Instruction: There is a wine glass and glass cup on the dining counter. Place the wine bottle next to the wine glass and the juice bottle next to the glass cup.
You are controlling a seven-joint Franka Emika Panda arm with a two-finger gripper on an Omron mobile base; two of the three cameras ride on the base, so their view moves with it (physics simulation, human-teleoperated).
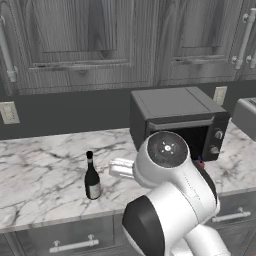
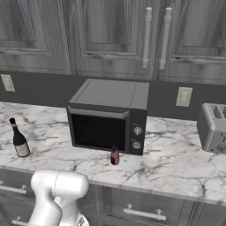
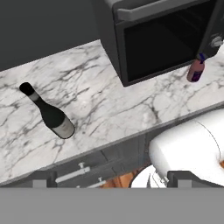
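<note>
End effector (image 3: 111,181): fingers spread wide, holding nothing; raised above the tabletop's front edge.
Wine bottle (image 1: 91,178): upright on the tabletop (image 1: 40,165), below the end effector and off to its left, well apart from it.
Juice bottle (image 2: 114,156): upright, just before the microwave (image 2: 108,117) door's right corner, to the end effector's right.
Toaster (image 2: 213,127): far right on the tabletop.

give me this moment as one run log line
gripper: open, empty | wine bottle: upright on counter | juice bottle: before microwave
</note>
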